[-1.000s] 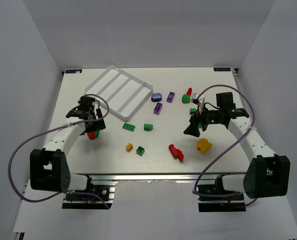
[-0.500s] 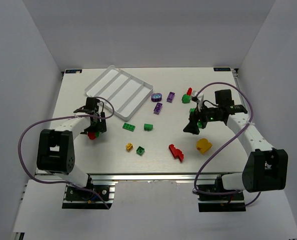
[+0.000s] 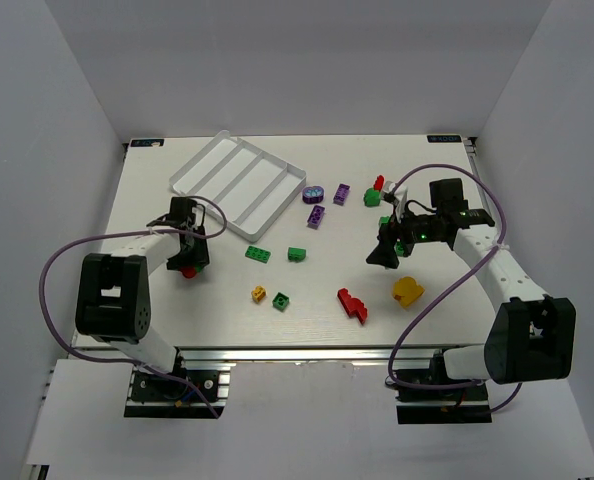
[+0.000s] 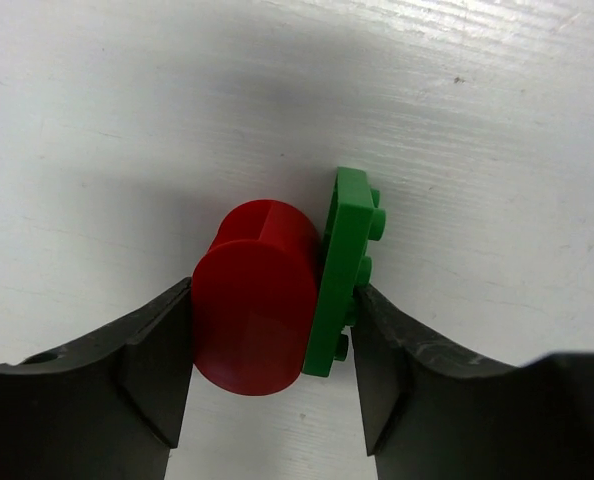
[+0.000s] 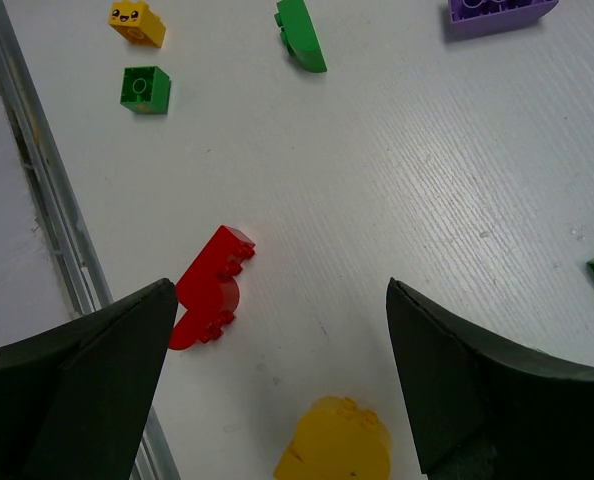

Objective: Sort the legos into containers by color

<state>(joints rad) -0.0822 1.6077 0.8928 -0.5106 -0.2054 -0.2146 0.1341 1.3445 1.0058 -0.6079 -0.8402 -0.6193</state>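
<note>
My left gripper (image 3: pixel 187 264) sits low on the table just in front of the white tray (image 3: pixel 263 152). In the left wrist view it (image 4: pixel 272 340) is shut on a round-ended red brick (image 4: pixel 255 300) and a thin green plate (image 4: pixel 347 270) pressed side by side; both rest on the table. My right gripper (image 3: pixel 385 258) is open and empty above the table. In the right wrist view it (image 5: pixel 277 370) hangs over a red arched brick (image 5: pixel 209 288) and a yellow rounded brick (image 5: pixel 335 442). All four tray compartments look empty.
Loose bricks lie mid-table: a round purple (image 3: pixel 313 191), two purple (image 3: pixel 342 194) (image 3: pixel 316 216), two green (image 3: pixel 258 254) (image 3: pixel 297 254), a small yellow (image 3: pixel 259 294), a small green (image 3: pixel 281 300), a red (image 3: pixel 353 304), a yellow (image 3: pixel 408 291). A red and green cluster (image 3: pixel 376 192) lies behind the right gripper.
My left arm has folded up and its gripper has settled lower over the red and green bricks. My right gripper has shifted slightly away from me.
</note>
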